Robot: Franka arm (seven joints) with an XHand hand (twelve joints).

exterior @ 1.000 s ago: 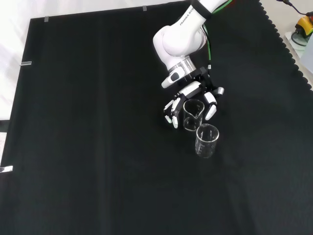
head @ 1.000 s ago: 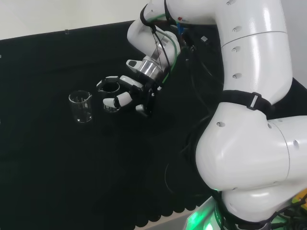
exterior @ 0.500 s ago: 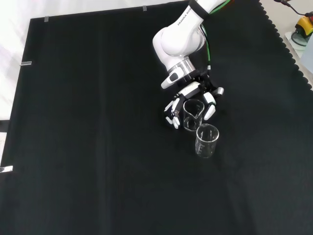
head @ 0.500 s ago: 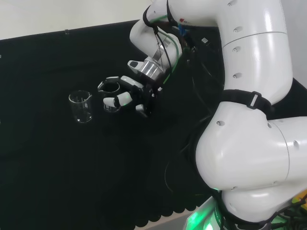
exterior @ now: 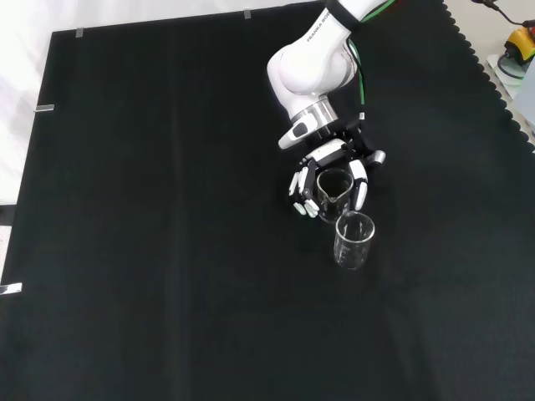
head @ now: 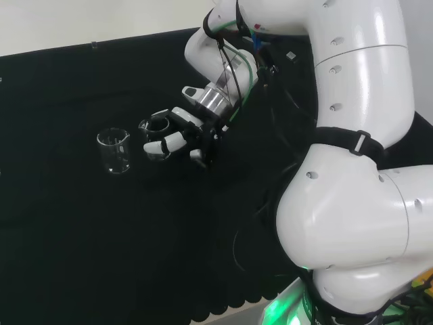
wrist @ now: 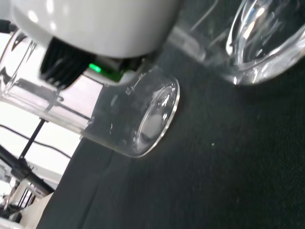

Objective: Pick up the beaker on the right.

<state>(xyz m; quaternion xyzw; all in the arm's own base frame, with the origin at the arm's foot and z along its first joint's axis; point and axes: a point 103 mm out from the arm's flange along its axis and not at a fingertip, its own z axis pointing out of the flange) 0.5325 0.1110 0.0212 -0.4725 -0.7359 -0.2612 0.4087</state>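
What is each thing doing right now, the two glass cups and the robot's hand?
Held beaker: upright, inside the hand's curled fingers.
Free beaker: upright on the black cloth, looks empty, nothing touching it.
Hand: fingers curled round the held beaker.

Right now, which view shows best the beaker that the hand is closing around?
The front view: the held beaker sits clear between the curled fingers of the hand, rim visible. In the head view the fingers mostly cover it. The wrist view shows glass close and blurred.
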